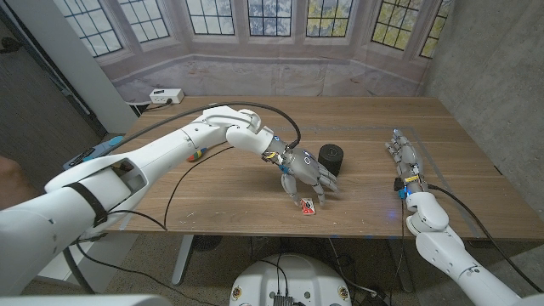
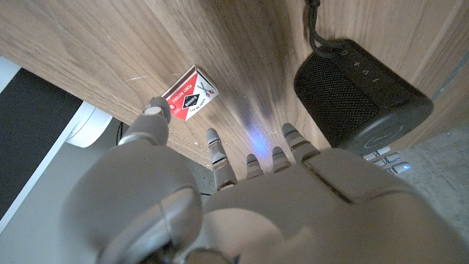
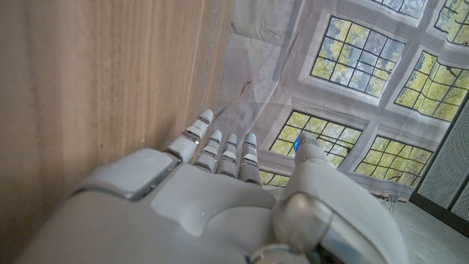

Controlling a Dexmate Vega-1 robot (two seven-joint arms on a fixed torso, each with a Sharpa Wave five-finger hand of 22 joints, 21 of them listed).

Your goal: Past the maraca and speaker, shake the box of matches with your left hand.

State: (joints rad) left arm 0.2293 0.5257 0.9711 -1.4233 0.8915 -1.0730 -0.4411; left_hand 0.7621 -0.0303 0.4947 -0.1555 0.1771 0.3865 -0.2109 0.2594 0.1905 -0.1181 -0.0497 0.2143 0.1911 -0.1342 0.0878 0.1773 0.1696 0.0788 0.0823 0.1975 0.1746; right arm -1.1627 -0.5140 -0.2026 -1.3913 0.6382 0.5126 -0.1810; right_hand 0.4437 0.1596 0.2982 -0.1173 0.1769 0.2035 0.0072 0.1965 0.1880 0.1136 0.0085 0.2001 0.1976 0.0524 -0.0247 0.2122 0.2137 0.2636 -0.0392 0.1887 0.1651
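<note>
Nearest, box of matches (image 1: 307, 205) flat by the table's (image 1: 221, 195) front edge, untouched. Just above it, left hand (image 1: 308, 172) hovering, fingers spread, holding nothing. Behind, black speaker (image 1: 330, 158) upright. Off right, right hand (image 1: 405, 159) resting, fingers extended, apparently empty. Far left, possibly the maraca (image 1: 196, 154), mostly hidden by the arm.

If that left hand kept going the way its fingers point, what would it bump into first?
Probably the bare tabletop just ahead of the left hand: the fingers point down toward the table's near edge. The speaker stands off to the side. Depth is hard to judge.
</note>
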